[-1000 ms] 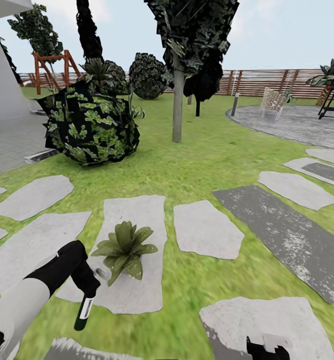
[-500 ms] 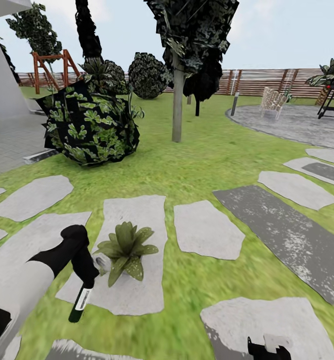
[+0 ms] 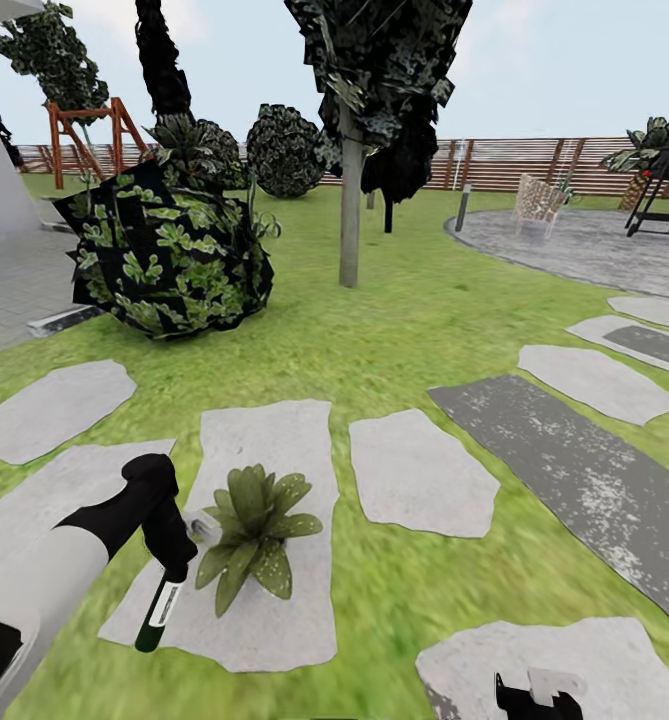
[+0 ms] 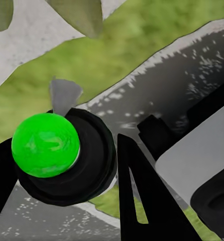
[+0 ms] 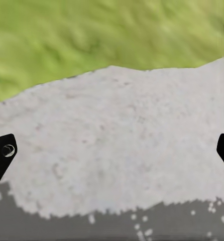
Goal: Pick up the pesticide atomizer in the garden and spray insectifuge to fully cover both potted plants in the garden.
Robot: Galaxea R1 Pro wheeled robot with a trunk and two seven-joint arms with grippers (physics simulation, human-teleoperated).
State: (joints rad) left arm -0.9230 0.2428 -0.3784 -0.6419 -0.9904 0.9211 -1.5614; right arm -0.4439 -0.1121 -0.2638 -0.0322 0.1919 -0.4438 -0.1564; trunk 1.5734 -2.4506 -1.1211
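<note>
Left pincer (image 3: 177,560) is gripping the pesticide atomizer (image 3: 158,615), which is hanging bottom-down just beside a potted plant (image 3: 251,525) that is sitting on a grey stepping stone (image 3: 264,440) in the lawn (image 3: 374,330). Right pincer (image 5: 112,150) is hovering over another stone, its fingertips spread wide.

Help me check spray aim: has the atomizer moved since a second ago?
Yes, slightly: against the potted plant, the pesticide atomizer in the left gripper has come forward, its white head nearer the leaves. The camera shifted too.
</note>
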